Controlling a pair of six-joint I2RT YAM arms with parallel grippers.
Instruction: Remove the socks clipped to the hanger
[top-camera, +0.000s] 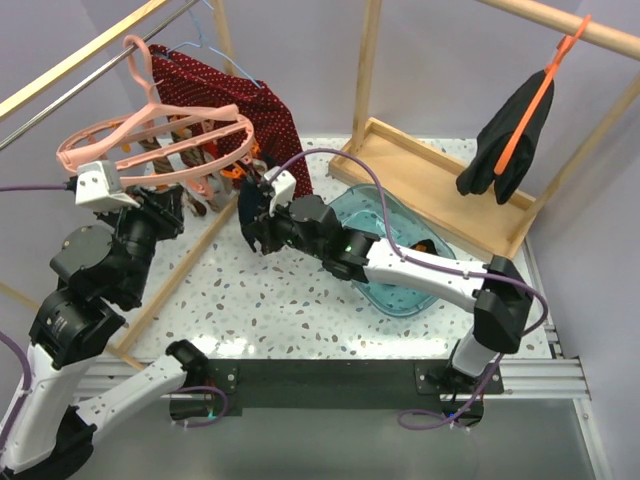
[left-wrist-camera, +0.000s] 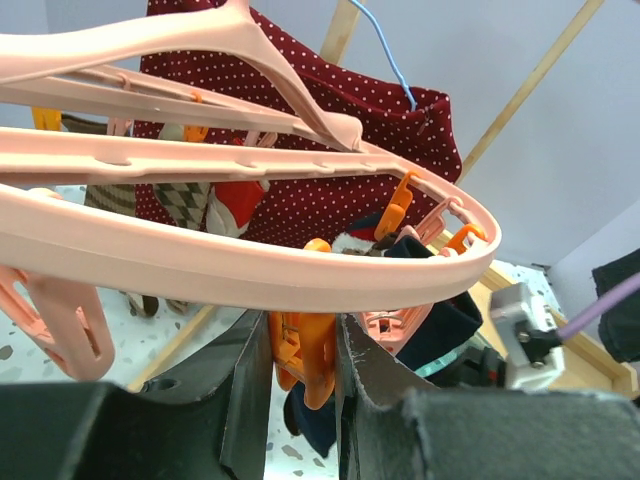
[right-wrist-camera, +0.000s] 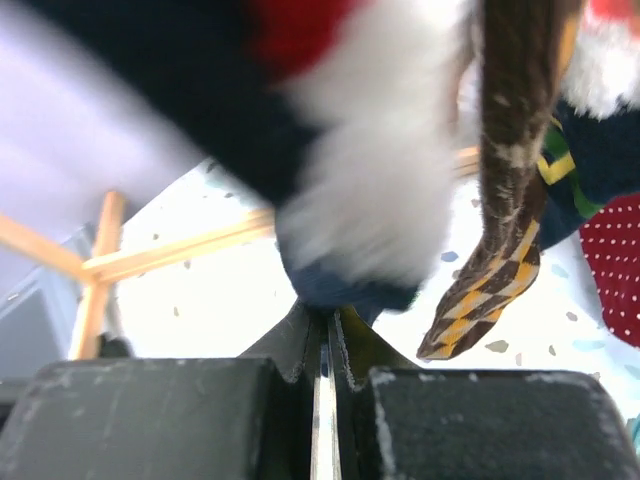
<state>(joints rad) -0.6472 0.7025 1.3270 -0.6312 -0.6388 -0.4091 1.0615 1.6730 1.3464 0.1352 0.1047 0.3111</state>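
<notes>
The pink ring hanger (top-camera: 150, 135) hangs at the back left, and its rim crosses the left wrist view (left-wrist-camera: 200, 255). Brown argyle socks (top-camera: 185, 160) and navy socks hang from its clips. My left gripper (top-camera: 178, 205) reaches up under the ring. In the left wrist view it (left-wrist-camera: 305, 330) is shut on an orange clip (left-wrist-camera: 312, 365) that holds no sock. My right gripper (top-camera: 252, 218) is just right of the ring. In the right wrist view it (right-wrist-camera: 325, 318) is shut on the lower end of a navy sock (right-wrist-camera: 350, 285), beside a hanging argyle sock (right-wrist-camera: 500, 270).
A red white-dotted cloth (top-camera: 230, 110) on a light-blue wire hanger (left-wrist-camera: 385, 50) hangs behind the ring. A teal bin (top-camera: 405, 290) lies under my right arm. A wooden tray frame (top-camera: 440, 170) stands at the back right, with a black garment (top-camera: 510, 135) on an orange hanger above it.
</notes>
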